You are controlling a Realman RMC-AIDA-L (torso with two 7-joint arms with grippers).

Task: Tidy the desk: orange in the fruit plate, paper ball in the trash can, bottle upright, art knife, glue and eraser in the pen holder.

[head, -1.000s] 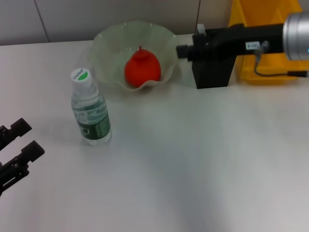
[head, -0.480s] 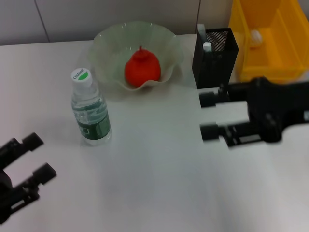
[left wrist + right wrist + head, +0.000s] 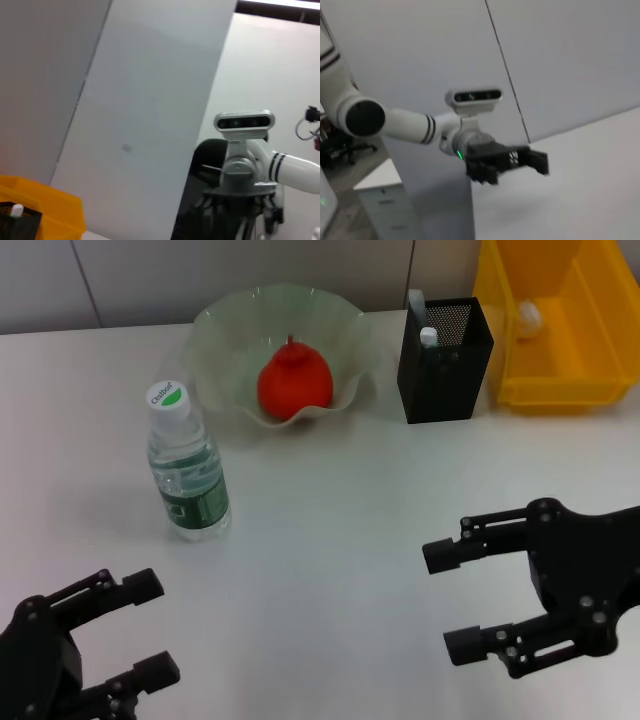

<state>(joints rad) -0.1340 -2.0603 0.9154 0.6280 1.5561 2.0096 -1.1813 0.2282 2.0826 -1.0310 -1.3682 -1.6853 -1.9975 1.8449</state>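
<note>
The orange [image 3: 292, 382] lies in the fruit plate [image 3: 216, 332] at the back. The bottle [image 3: 187, 467] stands upright left of centre. The pen holder [image 3: 447, 368] stands right of the plate, with two white-topped items [image 3: 424, 322] sticking out; it also shows in the left wrist view [image 3: 18, 223]. The eraser is not in sight. The paper ball [image 3: 528, 314] lies in the trash can [image 3: 560, 380] at the back right. My right gripper [image 3: 446, 600] is open and empty over the front right of the table. My left gripper [image 3: 156, 628] is open and empty at the front left.
A grey wall runs behind the table. The white tabletop [image 3: 330, 500] lies between the bottle and my grippers. The left wrist view shows the trash can [image 3: 55, 212] and the robot's right arm. The right wrist view shows the other arm above the table.
My right gripper has drawn back from over the pen holder to the front right, with nothing in it. My left gripper has moved inward along the front edge.
</note>
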